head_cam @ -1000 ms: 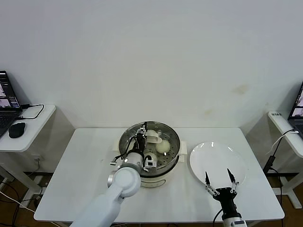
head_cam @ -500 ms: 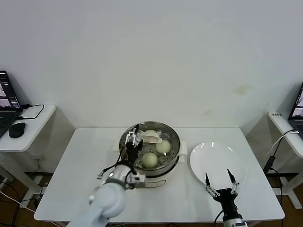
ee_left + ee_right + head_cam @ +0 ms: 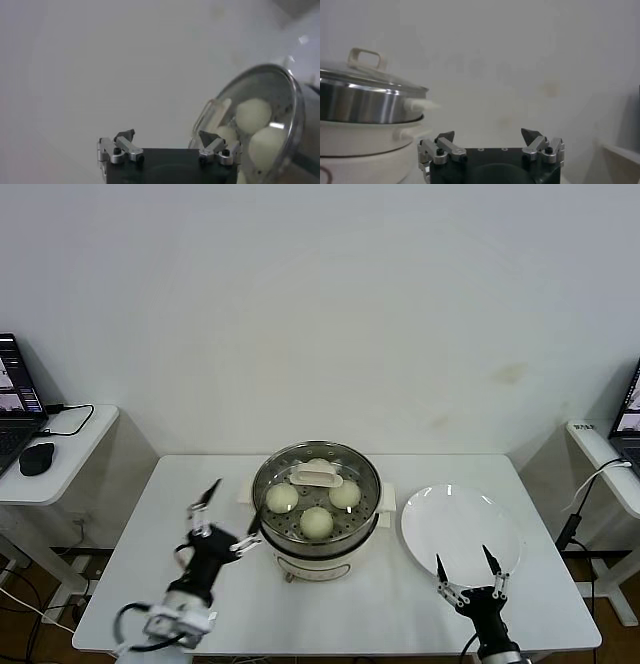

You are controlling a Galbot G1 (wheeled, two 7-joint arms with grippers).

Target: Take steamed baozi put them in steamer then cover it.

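The steel steamer (image 3: pixel 362 522) stands on its cream-white pot at the table's middle. The clear glass cover (image 3: pixel 355 469) lies on it, cream handle (image 3: pixel 316 475) on top. Three baozi (image 3: pixel 317 523) show through the glass; another peeks from behind the handle. My left gripper (image 3: pixel 228 519) is open and empty, just left of the pot and apart from it. In the left wrist view the gripper (image 3: pixel 166 135) has the cover (image 3: pixel 280 95) and baozi (image 3: pixel 254 114) off to its right. My right gripper (image 3: pixel 462 562) is open and empty at the plate's near edge; its wrist view (image 3: pixel 489 135) shows the steamer (image 3: pixel 365 102) side on.
An empty flat white plate (image 3: pixel 460 519) lies right of the pot. Side tables stand left, with a laptop and a mouse (image 3: pixel 35 458), and right. The table's front edge is close below both grippers.
My left gripper has let go of the cover's handle and drawn back to the left and front of the pot. The cover stays on the steamer. The right arm has barely moved.
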